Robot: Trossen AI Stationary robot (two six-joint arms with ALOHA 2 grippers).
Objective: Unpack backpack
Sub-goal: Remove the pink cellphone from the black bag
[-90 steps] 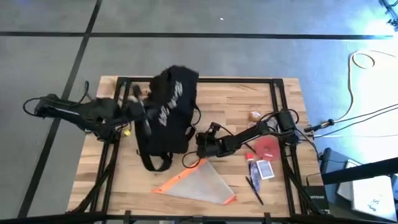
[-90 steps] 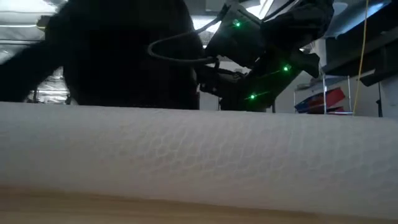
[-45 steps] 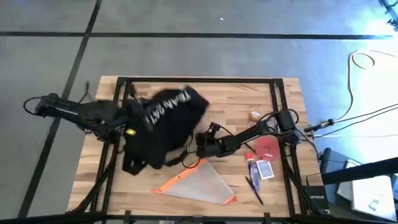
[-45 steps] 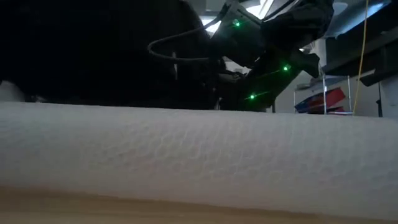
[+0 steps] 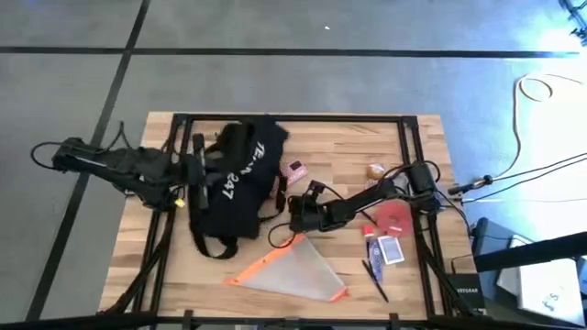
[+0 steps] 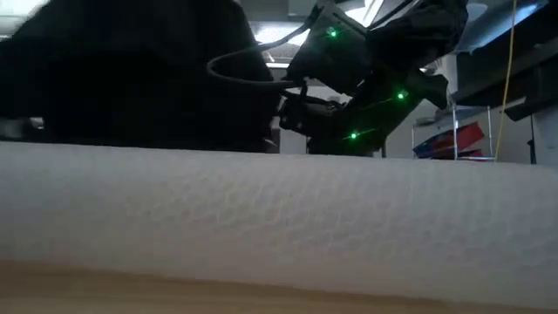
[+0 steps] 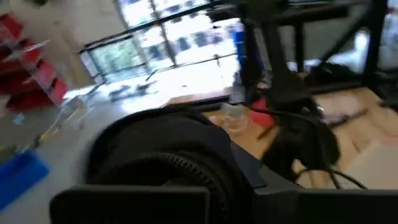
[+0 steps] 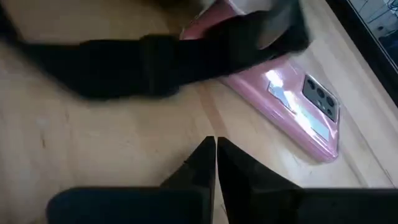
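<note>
The black backpack (image 5: pixel 234 179) with white "TEAM 247" lettering lies slumped on the table's left half, its straps (image 5: pixel 215 246) trailing toward the near edge. My left gripper (image 5: pixel 190 170) is at its left side, buried in the fabric (image 7: pixel 168 158). A pink phone (image 5: pixel 295 171) lies flat on the table just right of the backpack, with a black strap (image 8: pixel 155 59) across one end of it (image 8: pixel 292 106). My right gripper (image 8: pixel 216 146) is shut, low over the bare wood near that strap (image 5: pixel 298 213), touching nothing. My left gripper holds the backpack at its left side (image 5: pixel 200 170), coming level from the table's left. The black fabric hides the fingers, so the part and the kind of hold do not show. The backpack's bulk rests on the table.
A translucent pouch with orange trim (image 5: pixel 289 270) lies at the near middle. At the right lie a red item (image 5: pixel 394 218), a card pack (image 5: pixel 390 249), a pen (image 5: pixel 374 275) and a small object (image 5: pixel 376 170).
My left gripper has swung the backpack about: it stood raised, tipped over toward the right, then came back down toward the table's left. The pink phone now lies on the table beside it, where none showed before. My right gripper has kept still.
</note>
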